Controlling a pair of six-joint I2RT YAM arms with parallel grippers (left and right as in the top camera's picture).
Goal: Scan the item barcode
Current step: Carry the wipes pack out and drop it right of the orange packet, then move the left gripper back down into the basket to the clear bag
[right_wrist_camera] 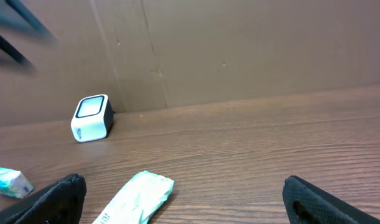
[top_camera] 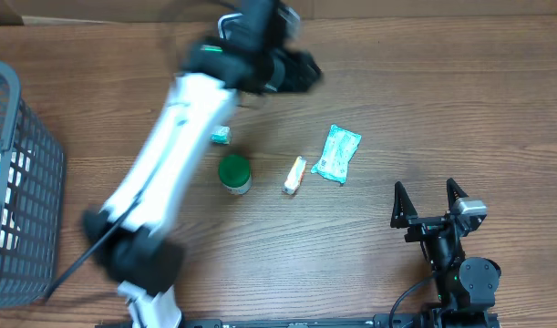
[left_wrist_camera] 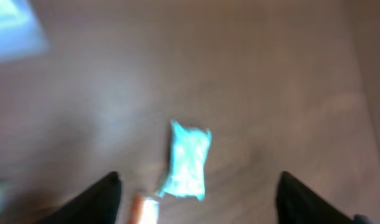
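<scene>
Teal packet (top_camera: 337, 153) flat on the wooden surface (top_camera: 497, 109), both my claws spread and holding nothing

The packet lies loose on the wood, and my blurred left wrist view shows it between the wide-apart fingers of my left claw (left_wrist_camera: 199, 190), which touch nothing. Just to its left lies a pale stick-shaped item (top_camera: 295, 175), then a green-lidded jar (top_camera: 234, 173) standing upright, with a small teal wrapper (top_camera: 222, 136) just beyond the jar. The white scanner (right_wrist_camera: 91, 118) sits against the brown back wall, well apart from the packet. My right claw (top_camera: 426, 187) is raised at the near edge, fingers fully parted. A grey basket (top_camera: 36, 173) stands at the far left
</scene>
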